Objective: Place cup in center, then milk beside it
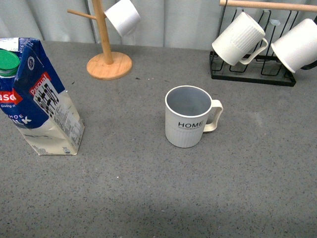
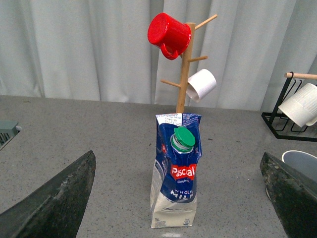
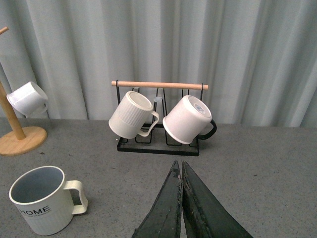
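While left gripper (image 2: 177, 154) gapes at one milk (image 2: 174, 194), right gripper (image 3: 181, 167) pinched empty near one cup (image 3: 42, 201), red mug (image 2: 168, 29) left-wrist only

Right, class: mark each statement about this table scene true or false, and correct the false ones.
1. The cup stands upright with its handle to the robot's right. True.
2. The milk touches the cup. False: it stands apart, to the cup's left.
3. The left gripper is shut on the milk. False: its jaws are wide open, clear of it.
4. The right gripper is shut, holding nothing. True.
5. A red mug hangs on the wooden tree. True.
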`<state>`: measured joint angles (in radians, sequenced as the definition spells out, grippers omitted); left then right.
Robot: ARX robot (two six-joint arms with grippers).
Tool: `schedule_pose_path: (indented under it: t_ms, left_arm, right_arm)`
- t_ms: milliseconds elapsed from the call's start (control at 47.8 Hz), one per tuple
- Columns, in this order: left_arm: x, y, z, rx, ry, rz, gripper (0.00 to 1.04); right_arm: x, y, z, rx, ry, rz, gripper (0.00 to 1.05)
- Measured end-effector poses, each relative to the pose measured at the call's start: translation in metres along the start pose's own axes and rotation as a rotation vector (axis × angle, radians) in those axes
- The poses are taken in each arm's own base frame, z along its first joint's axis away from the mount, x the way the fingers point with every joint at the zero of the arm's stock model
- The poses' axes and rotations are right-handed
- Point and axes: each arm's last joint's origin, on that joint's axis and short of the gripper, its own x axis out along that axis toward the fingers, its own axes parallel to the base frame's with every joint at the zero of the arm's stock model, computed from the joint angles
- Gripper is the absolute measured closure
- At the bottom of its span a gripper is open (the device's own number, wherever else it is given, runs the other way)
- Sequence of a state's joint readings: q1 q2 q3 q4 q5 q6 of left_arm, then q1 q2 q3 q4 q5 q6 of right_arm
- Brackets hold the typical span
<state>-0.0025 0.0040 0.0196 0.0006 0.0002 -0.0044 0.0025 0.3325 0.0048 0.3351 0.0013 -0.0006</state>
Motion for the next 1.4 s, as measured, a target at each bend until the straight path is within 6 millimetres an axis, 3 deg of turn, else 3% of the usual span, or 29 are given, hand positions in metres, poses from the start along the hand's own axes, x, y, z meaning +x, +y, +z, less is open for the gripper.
schedule_pose_path:
  t_ms: [858,1403]
  left_arm:
    - [0.0,0.0,0.0,0.0,0.0,0.0,0.07]
    - [0.0,0.0,0.0,0.0,0.0,0.0,0.07]
  right_arm:
    - [-0.021,0.0,-0.003,0.0,0.005,0.003,1.04]
    - [-0.021,0.0,-0.003,0.0,0.005,0.003,0.24]
